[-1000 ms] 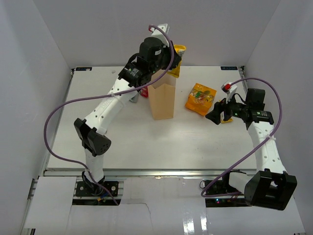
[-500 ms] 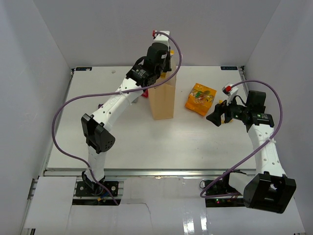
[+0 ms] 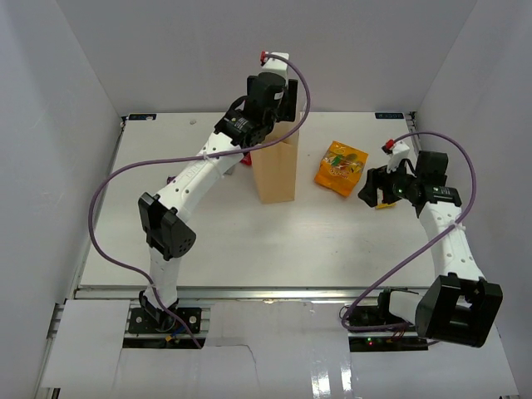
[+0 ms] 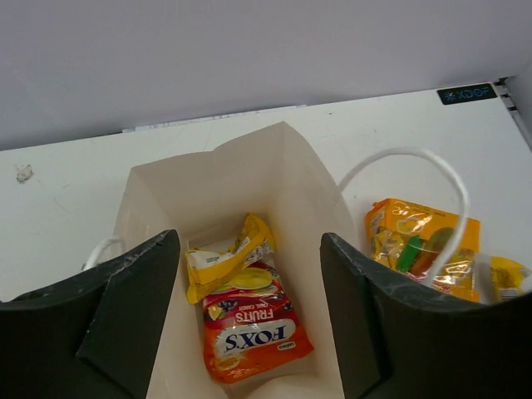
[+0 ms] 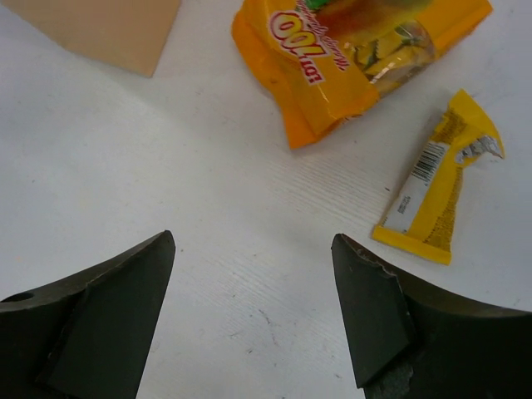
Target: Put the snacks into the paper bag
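Seen from overhead, a tan paper bag stands upright in the middle of the worktop. The left tool hangs over the bag's open mouth, jaws spread wide and holding nothing. At the bottom of the bag lie a red packet and, touching it at its 11 o'clock, a yellow packet. An orange bag lies flat on the worktop at the paper bag's 3 o'clock. The right tool, jaws wide apart and empty, hovers above the worktop. In its wrist view the orange bag is at 1 o'clock and a small yellow pouch at 2 o'clock.
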